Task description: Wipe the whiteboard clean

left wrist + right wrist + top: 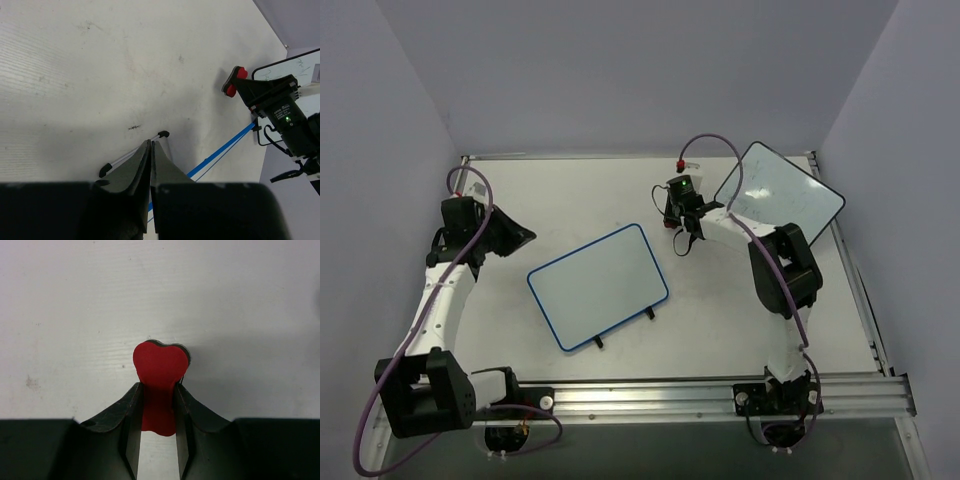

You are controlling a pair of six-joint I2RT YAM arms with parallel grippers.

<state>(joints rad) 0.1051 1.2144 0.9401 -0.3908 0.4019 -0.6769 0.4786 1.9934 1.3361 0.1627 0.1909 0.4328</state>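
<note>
The right gripper (157, 386) pinches a red heart-shaped eraser (160, 360) and the left gripper (151, 145) is pressed together empty, while the whiteboard (598, 285) lies in front and left of the eraser, well apart, so a good wipe means swinging back and pressing flat.

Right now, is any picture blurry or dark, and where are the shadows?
Top view: even light, sharp, only faint shadows by the whiteboard. Left wrist view: the shut left gripper is a dark, soft-edged mass, with grey shadow on the table beside it. Right wrist view: the eraser is bright and clear; the right gripper holding it is nearly black.
</note>
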